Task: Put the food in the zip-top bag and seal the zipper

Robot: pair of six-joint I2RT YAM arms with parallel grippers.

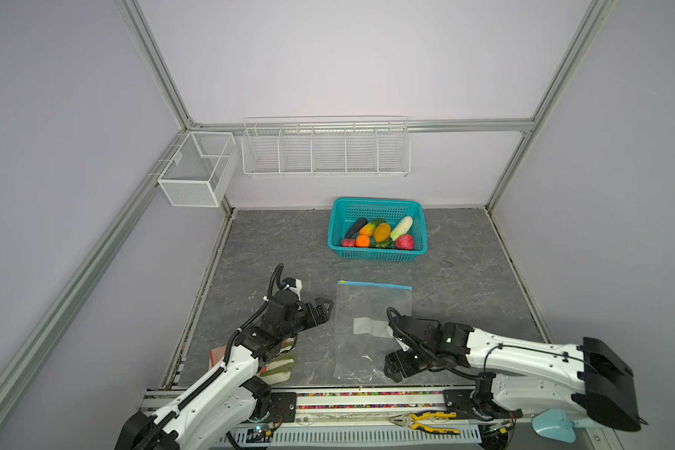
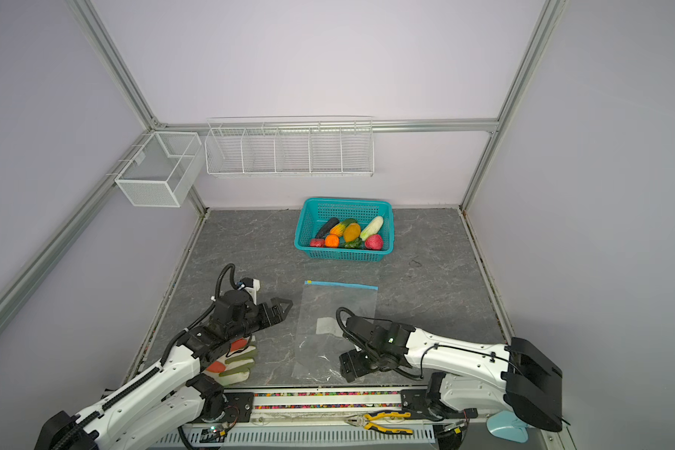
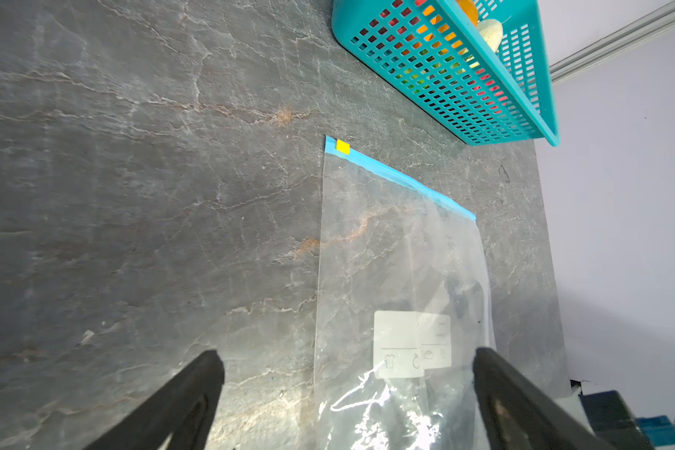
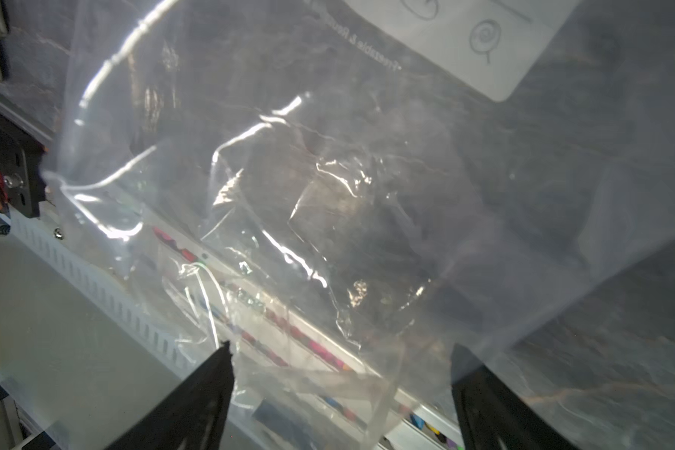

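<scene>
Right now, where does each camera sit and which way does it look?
Both top views: high at the front, looking down on teal basket, zip-top bag; left arm, right arm, left gripper, right gripper show.
Left wrist: rides the left arm, faces across the table toward bag, zipper, basket; open fingers show.
Right wrist: rides the right arm, close over the bag's crinkled bottom; open fingers show.
Shared: both wrist views catch the bag's white label.
</scene>
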